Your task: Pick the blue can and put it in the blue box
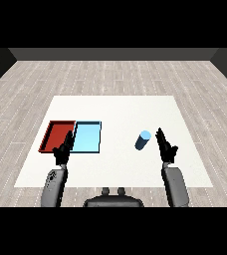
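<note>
We find the right hand (166, 147) with fingers (160, 134) straight and unclenched, holding nothing, just beside the blue can (143, 140), which stands upright on the white surface (120, 107) at the hand's nine o'clock. The left hand (63, 151), fingers likewise straight, overlaps the near edges of the red tray (56, 130) and blue tray (88, 137). In our judgement, a sideways approach could topple the can, and the left hand may obstruct placement.

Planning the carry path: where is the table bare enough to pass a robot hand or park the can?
Bare table between light blue tray and blue can, and along the far edge. Tight spots: right robot hand beside the can; left robot hand over the red tray corner.
</note>
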### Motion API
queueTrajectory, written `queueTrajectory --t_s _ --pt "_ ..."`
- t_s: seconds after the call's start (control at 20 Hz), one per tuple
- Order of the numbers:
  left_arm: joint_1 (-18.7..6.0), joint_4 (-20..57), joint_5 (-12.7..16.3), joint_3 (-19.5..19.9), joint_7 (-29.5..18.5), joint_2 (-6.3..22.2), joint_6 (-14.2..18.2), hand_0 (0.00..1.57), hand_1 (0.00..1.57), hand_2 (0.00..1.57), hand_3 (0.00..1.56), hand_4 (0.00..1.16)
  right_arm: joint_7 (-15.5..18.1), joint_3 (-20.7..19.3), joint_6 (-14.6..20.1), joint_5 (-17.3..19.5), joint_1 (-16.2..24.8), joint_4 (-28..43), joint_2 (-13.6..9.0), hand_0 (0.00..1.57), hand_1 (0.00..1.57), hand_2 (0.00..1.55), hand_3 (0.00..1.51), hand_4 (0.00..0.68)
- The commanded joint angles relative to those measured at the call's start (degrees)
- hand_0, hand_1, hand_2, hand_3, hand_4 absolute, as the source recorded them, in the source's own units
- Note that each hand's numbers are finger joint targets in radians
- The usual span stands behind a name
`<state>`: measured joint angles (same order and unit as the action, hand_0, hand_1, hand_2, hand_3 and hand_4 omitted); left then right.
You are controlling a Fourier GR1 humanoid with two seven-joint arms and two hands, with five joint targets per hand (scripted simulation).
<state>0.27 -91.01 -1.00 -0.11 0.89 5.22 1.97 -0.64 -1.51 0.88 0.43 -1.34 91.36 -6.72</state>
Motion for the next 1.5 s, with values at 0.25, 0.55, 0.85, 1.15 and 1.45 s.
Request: queueTrajectory --t_s 0.25,0.55,0.85,1.15,1.45 --pt "-0.57 -2.04 -0.43 -1.73 3.09 -0.25 -2.18 0.00 0.00 0.00 0.00 0.00 2.19 -10.02 -9.68 -6.84 -10.77 -14.86 -8.47 0.00 0.00 0.00 0.00 0.000" --pt "0.83 -0.85 8.38 3.39 -24.22 -3.61 -6.99 0.00 0.00 0.00 0.00 0.00 17.32 -13.70 -21.58 -18.62 -7.78 -12.98 -7.51 0.00 0.00 0.00 0.00 0.000" --pt "-1.08 3.62 7.42 3.66 -28.12 -3.58 -7.32 0.00 0.00 0.00 0.00 0.00 16.30 -14.83 -23.72 -19.63 -6.89 -12.21 -9.10 0.00 0.00 0.00 0.00 0.000" --pt "0.95 -1.08 6.90 -1.38 -25.27 -5.14 -3.53 0.00 0.00 0.00 0.00 0.00 18.93 -14.05 -23.32 -17.73 -12.51 -20.79 -8.92 0.00 0.00 0.00 0.00 0.000" --pt "-0.83 -0.07 7.47 1.86 -24.85 -4.64 -5.27 0.00 0.00 0.00 0.00 0.00 20.33 -13.98 -23.36 -16.34 -15.64 -29.46 -9.18 0.00 0.00 0.00 0.00 0.000"
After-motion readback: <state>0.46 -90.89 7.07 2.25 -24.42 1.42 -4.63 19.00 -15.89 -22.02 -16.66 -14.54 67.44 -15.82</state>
